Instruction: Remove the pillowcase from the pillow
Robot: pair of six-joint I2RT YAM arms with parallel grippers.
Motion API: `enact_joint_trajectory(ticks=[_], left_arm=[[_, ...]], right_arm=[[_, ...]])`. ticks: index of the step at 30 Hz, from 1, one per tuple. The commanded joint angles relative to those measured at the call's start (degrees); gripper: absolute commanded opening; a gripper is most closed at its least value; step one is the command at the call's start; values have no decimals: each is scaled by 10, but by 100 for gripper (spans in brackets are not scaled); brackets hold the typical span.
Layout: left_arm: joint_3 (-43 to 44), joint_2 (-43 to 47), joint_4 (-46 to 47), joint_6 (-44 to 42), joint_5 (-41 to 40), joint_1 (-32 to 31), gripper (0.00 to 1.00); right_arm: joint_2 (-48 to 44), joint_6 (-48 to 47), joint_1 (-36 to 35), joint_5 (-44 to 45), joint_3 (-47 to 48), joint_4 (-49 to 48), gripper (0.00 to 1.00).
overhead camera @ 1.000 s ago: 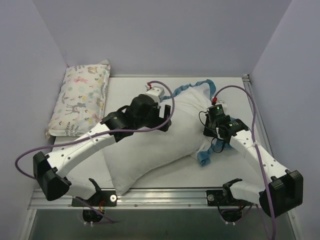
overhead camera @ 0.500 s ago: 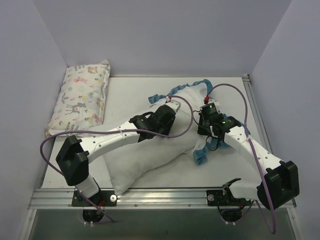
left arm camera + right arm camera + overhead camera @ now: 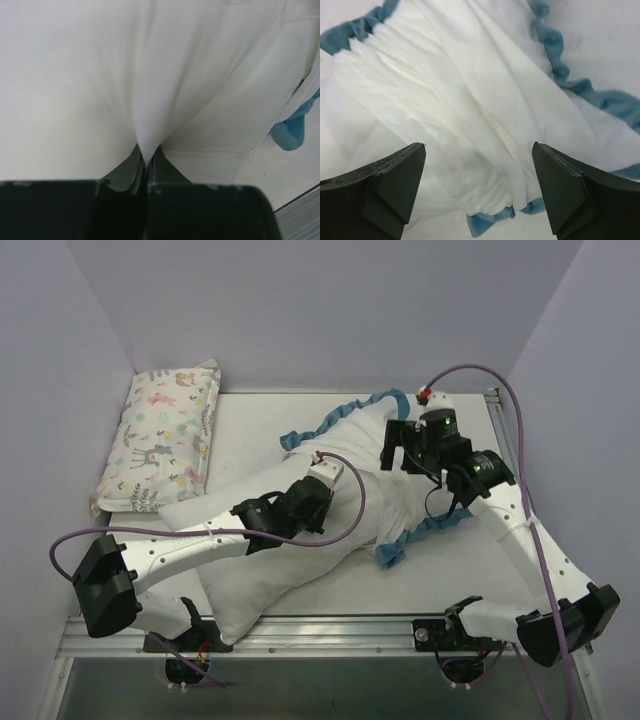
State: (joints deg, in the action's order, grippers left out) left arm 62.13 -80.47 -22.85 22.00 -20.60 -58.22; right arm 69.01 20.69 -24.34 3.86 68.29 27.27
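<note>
Left pincer point(image 3: 145, 157) pinches the pillow point(image 3: 250, 585); right pincer point(image 3: 479, 145) gapes wide over pillowcase point(image 3: 470, 90)

**Pillow** point(image 3: 250, 580): large, plump, plain white. It lies flat on the counter point(image 3: 250, 420), long axis running 7 to 1 o'clock. The 7 o'clock half is bare. One fold of white cloth is pinched up into a ridge by the left tool point(image 3: 146, 159).

**Pillowcase** point(image 3: 362, 443): plain white face up, heavily creased, and bunched over the pillow's 1 o'clock end. The teal-blue frilled edge point(image 3: 330, 423) loops along the 11 o'clock side, with another stretch at the 5 o'clock side. The printed face is not visible.
</note>
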Motion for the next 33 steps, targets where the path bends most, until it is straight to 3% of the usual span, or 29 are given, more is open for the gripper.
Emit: enact_joint_trajectory(ticks=[1,8,13,16,17,20,26,30,33], left_arm=[[-53,8,-12,1,23,-34,0],[-112,45,36,33,33,-53,0],[-141,44,57,57,35,-72,0],[-157,51,65,84,33,-88,0],[-161,53,63,94,26,-96,0],[-176,70,58,133,18,-110,0],[-195,107,19,210,-23,-167,0],[-203,153,-21,249,-53,-190,0],[-207,204,-58,270,-80,-190,0]], right_arm=[[45,-49,-10,55,86,-4,94],[226,-108,-22,-11,208,7,100],[328,-117,-61,28,249,19,96],[375,-92,-54,111,297,67,65],[379,-85,-41,130,303,74,40],[377,-54,6,161,317,91,13],[358,5,131,120,308,96,0],[362,44,211,83,301,95,0],[361,52,233,70,298,86,0]])
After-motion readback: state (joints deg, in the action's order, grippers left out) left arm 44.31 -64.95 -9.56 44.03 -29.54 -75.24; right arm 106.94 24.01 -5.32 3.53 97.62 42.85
